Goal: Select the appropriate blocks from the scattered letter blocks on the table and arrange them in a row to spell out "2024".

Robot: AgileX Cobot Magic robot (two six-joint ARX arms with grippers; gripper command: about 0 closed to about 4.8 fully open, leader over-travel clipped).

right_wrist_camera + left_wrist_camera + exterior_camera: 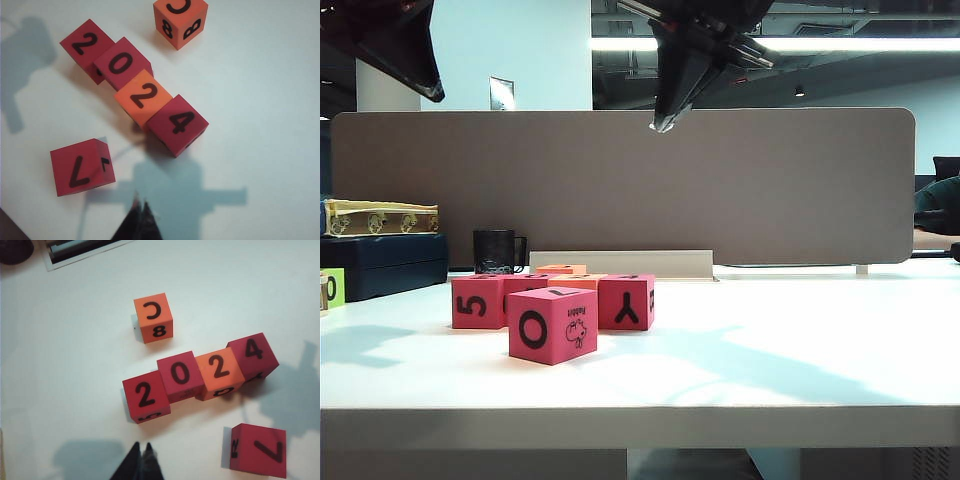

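We see a wide white table (pixel 740 360) with foam blocks on it. From above, four blocks sit side by side in a row, touching each other, and their top faces read 2, 0, 2, 4. The first is a red block with a 2 (pixel 145 396), next a red block with a 0 (pixel 180 375), then an orange block with a 2 (pixel 219 370), and last a red block with a 4 (pixel 253 354). The row is a bit crooked, not a neat straight line. An orange block with a C and an 8 (pixel 153 317) sits alone, apart from the row. Another red block with a 7 on top (pixel 259 449) also sits alone, near the end with the 4. From the front, that loose red block shows a big O and a small animal drawing, and it stands in front of the row. Our left gripper (pixel 140 460) hangs high above the table, near the first 2 block, with its two fingers pressed together and holding nothing. Our right gripper (pixel 139 217) is also up in the air, with its fingers together and empty. A black mug (pixel 496 251) stands at the back by the grey-brown wall panel (pixel 720 180).
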